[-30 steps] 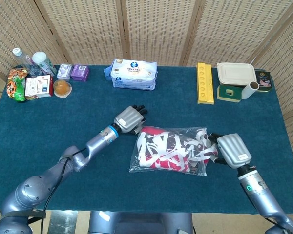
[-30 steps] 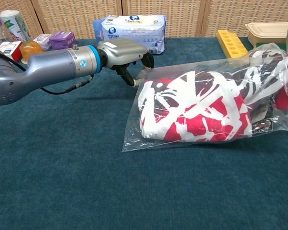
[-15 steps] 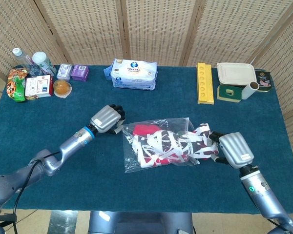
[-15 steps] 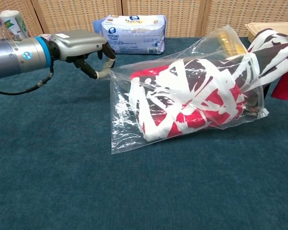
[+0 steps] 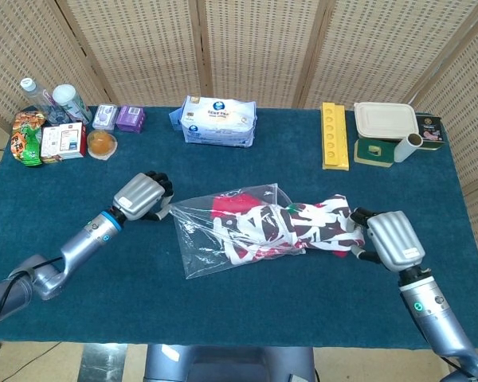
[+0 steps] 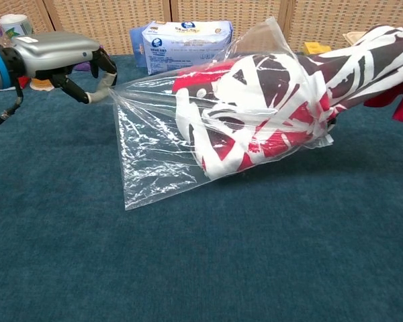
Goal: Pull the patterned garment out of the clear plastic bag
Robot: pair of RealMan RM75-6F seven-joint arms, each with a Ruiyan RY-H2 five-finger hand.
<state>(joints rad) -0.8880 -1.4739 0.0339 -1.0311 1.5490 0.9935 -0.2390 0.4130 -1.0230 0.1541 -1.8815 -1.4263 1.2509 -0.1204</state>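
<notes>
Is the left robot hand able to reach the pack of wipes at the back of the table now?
Probably not right away: the left robot hand is pinching the corner of the clear plastic bag, so it would have to let go first. The blue table between it and the pack of wipes looks free.

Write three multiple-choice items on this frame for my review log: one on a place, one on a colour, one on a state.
1. Where is the yellow tray?
A. back right
B. front left
C. inside the bag

2. The garment's colours?
A. green and yellow
B. red, white and dark
C. plain blue

3. How far out of the clear plastic bag is the garment?
A. wholly inside
B. partly out
C. fully out

Answers: 1 A, beside the lidded box; 2 B, pattern visible; 3 B, right hand holds the protruding end, left hand grips the bag's corner.
</notes>
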